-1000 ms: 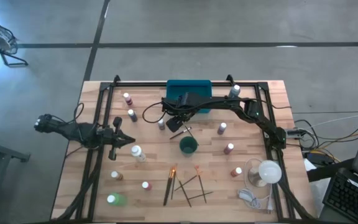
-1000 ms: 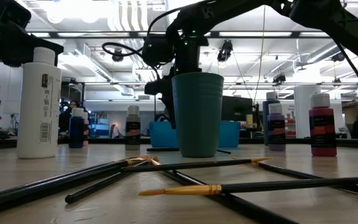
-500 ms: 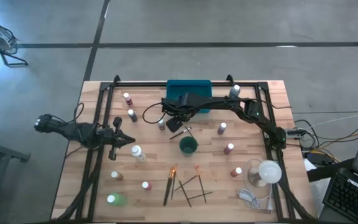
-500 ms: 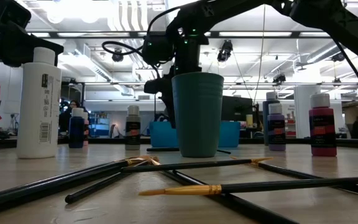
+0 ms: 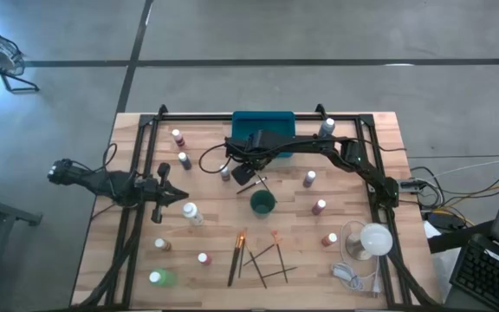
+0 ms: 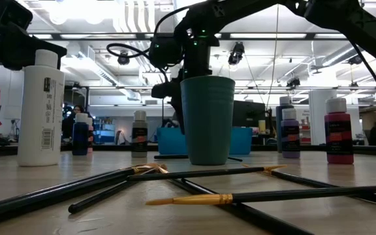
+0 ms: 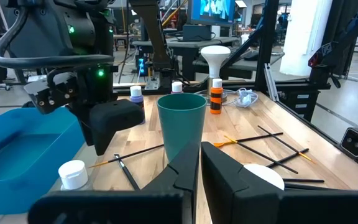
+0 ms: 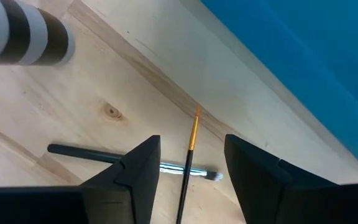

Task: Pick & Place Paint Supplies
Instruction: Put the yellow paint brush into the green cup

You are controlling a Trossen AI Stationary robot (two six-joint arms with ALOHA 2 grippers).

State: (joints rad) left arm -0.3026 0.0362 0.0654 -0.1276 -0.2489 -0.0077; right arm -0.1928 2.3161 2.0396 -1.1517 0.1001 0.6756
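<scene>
My right gripper (image 8: 191,144) points straight down, open, near the teal tray (image 5: 263,123). Below its fingers, two thin paintbrushes lie crossed on the wood: one with an orange ferrule (image 8: 192,140), one dark with a silver ferrule (image 8: 98,153). The fingers stand on either side of the orange-ferruled brush, above it. A brown white-capped bottle (image 8: 23,34) stands close by. More brushes (image 5: 258,256) lie crossed near the front edge. Small bottles (image 5: 309,178) stand scattered over the table. My left gripper (image 5: 177,196) waits shut at the left, pointing level.
A dark green cup (image 5: 262,204) stands just in front of my right gripper and partly hides it in the low view. A taller white bottle (image 5: 191,213) stands near my left gripper. A white lamp-like object (image 5: 366,239) and cables (image 5: 346,274) sit at the front right.
</scene>
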